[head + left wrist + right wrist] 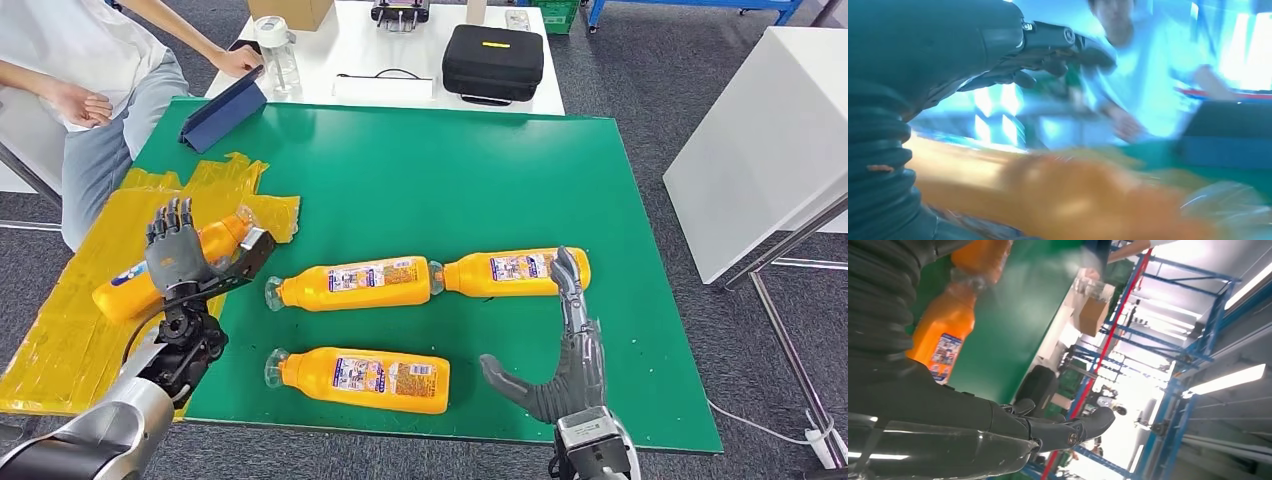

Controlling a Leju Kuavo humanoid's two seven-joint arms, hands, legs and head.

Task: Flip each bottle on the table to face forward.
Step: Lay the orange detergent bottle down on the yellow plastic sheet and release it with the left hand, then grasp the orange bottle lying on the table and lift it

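Left hand (180, 255) sits at the left of the head view, fingers raised and spread, its palm over an orange bottle (135, 285) that lies on crumpled yellow plastic sheeting (60, 330) at the edge of the green mat (450, 170). The blurred left wrist view shows it open, not gripping the bottle. Right hand (565, 360), at lower right, is open and empty, its fingertips well above the upper-right bottle (515, 272). Two more bottles lie centre (350, 284) and lower centre (360, 378), all three with labels showing.

The leftmost bottle is the one nearest the left hand. To turn it well, wrap the fingers round its body, roll it until the label faces up, and keep it off the loose sheeting, which could slip or snag.
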